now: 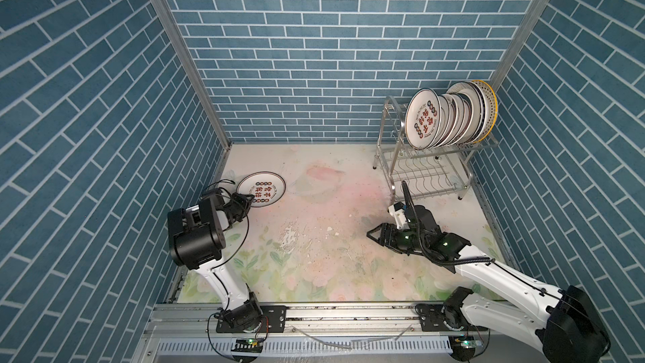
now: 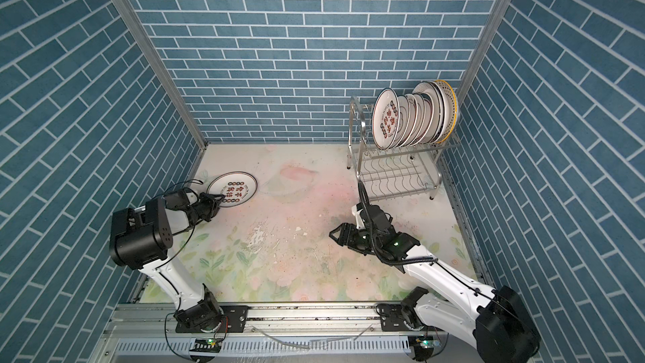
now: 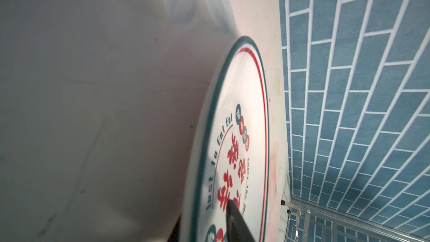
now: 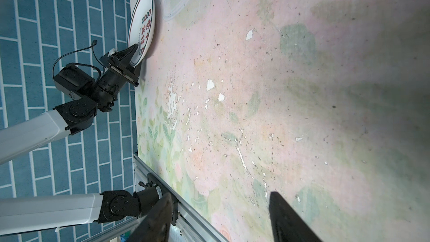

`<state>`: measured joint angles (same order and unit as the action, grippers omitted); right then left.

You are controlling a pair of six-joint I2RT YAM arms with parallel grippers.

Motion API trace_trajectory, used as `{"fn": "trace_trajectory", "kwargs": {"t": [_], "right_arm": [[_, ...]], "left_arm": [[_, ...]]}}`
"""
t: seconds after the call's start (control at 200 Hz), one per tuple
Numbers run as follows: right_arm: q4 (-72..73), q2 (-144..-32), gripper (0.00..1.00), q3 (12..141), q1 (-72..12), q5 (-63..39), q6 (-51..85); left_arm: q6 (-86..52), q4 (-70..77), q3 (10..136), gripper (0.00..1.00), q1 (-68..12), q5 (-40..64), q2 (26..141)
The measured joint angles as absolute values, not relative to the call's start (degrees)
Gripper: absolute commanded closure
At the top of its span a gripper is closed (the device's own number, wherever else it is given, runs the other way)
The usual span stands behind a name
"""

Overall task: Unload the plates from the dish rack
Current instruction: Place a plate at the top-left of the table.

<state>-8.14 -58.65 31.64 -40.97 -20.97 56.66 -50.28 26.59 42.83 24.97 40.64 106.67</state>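
- left gripper (image 1: 248,199): jaws astride the near rim of one plate (image 1: 261,188), which lies tilted on the table (image 1: 314,256), far left; whether clamped, cannot tell
- right gripper (image 1: 370,235): jaws apart; empty; near right
- other plates (image 1: 450,116): upright in the dish rack (image 1: 425,169), upper tier; far right

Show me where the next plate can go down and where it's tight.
Bare: the middle of the table, between the tilted plate, the dish rack and the right tool; the near strip along the rail. Crowded: the rack's corner, full of plates, and the left tool at the tilted plate's rim.
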Motion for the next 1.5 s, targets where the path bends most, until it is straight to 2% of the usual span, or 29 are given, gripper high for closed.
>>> {"fn": "trace_trajectory", "kwargs": {"t": [0.095, 0.185, 0.315, 0.62, 0.845, 0.855, 0.875, 0.91, 1.06, 1.22, 1.5], "right_arm": [[-8.2, -58.7, 0.34, 31.6, -41.0, -20.6, 56.6], [-8.3, -58.7, 0.34, 31.6, -40.9, -20.3, 56.6], [-8.8, -58.6, 0.34, 31.6, -40.9, -19.9, 56.5], [-12.5, -57.1, 0.33, 31.6, -39.7, -18.1, 55.1], [-16.1, -55.3, 0.33, 31.6, -38.3, -16.2, 54.2], [-16.4, -55.2, 0.33, 31.6, -38.2, -16.1, 54.1], [-16.8, -55.0, 0.33, 31.6, -37.9, -15.8, 54.0], [-18.0, -54.3, 0.33, 31.6, -37.6, -15.2, 53.9], [-25.6, -49.8, 0.32, 31.9, -35.8, -10.8, 52.6], [-37.5, -42.9, 0.29, 35.9, -33.3, -3.8, 50.6], [-56.0, -35.9, 0.26, 53.5, -32.1, 14.5, 47.0]], "left_arm": [[-49.7, 26.2, 42.9, 0.57, 24.9, 40.6, 106.7], [-49.2, 26.1, 43.3, 0.41, 25.0, 41.2, 106.6], [-48.4, 25.1, 44.1, 0.31, 25.0, 41.6, 106.0], [-44.4, 14.6, 44.5, 0.27, 26.9, 38.4, 101.6], [-43.6, 13.2, 41.8, 0.22, 29.2, 37.6, 98.6], [-43.6, 13.3, 41.6, 0.20, 29.2, 37.6, 98.4], [-43.6, 13.6, 41.0, 0.08, 29.4, 37.6, 98.0], [-43.8, 15.0, 39.7, 0.01, 29.8, 38.0, 97.2], [-44.0, 18.7, 33.9, 0.01, 31.9, 38.8, 92.4], [-43.6, 16.4, 28.9, 0.01, 33.0, 37.8, 86.0], [-40.5, -6.9, 26.0, 0.01, 31.6, 35.5, 62.6]]}}
